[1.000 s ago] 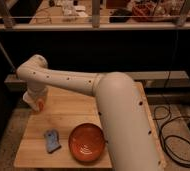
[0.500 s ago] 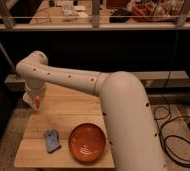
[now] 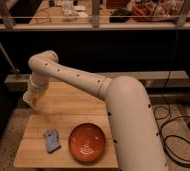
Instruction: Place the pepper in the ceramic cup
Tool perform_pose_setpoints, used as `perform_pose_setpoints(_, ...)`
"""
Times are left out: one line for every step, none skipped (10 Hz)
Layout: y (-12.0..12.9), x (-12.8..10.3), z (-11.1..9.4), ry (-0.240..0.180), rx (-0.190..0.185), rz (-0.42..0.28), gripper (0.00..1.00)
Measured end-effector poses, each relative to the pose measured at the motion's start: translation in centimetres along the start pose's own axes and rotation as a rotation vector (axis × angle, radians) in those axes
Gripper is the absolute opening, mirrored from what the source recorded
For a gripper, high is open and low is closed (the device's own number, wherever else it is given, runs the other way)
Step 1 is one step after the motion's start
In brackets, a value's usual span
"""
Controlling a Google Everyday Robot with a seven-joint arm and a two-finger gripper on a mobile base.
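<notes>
My gripper point(image 3: 32, 100) hangs from the white arm over the far left corner of the wooden table point(image 3: 63, 117). A small orange-red piece, the pepper point(image 3: 34, 102), shows at the gripper's tip, held well above the table's corner. The ceramic cup does not show apart from the gripper's pale end; it is hidden or out of view.
A wide orange-brown ribbed bowl point(image 3: 87, 142) sits at the front middle of the table. A small blue-grey object point(image 3: 51, 140) lies to its left. The arm's thick white body point(image 3: 130, 125) covers the table's right side. Cables point(image 3: 175, 135) lie on the floor at right.
The arm's upper bend has risen and shifted slightly right. The gripper has stayed over the far left corner with the pepper.
</notes>
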Motion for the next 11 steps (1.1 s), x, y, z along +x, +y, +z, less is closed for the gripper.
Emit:
perform_pose_setpoints(-1.0,0.2,-0.8,0.001,0.036,-0.003,0.00)
perform_pose_setpoints(-1.6,0.5,-1.7,0.004,0.071,-0.001,0.00)
perform_pose_setpoints(-2.0,0.7,-2.4,0.000,0.114,0.004,0.00)
perform_pose_setpoints(-2.6,0.8,-3.1,-0.011,0.165,0.008,0.00)
perform_pose_setpoints(-3.0,0.9,-3.8,-0.018,0.207,0.017,0.00)
perform_pose_setpoints(-3.2,0.9,-4.6,-0.023,0.241,0.029,0.00)
perform_pose_setpoints(-3.4,1.0,-5.5,-0.028,0.270,0.041,0.00)
perform_pose_setpoints(-3.6,0.9,-5.9,-0.042,0.277,0.050,0.00)
perform_pose_setpoints(-3.8,0.7,-6.3,-0.066,0.281,0.084,0.00)
perform_pose_setpoints(-3.6,0.5,-6.4,-0.077,0.283,0.109,0.00)
perform_pose_setpoints(-3.1,0.3,-6.3,-0.092,0.283,0.147,0.00)
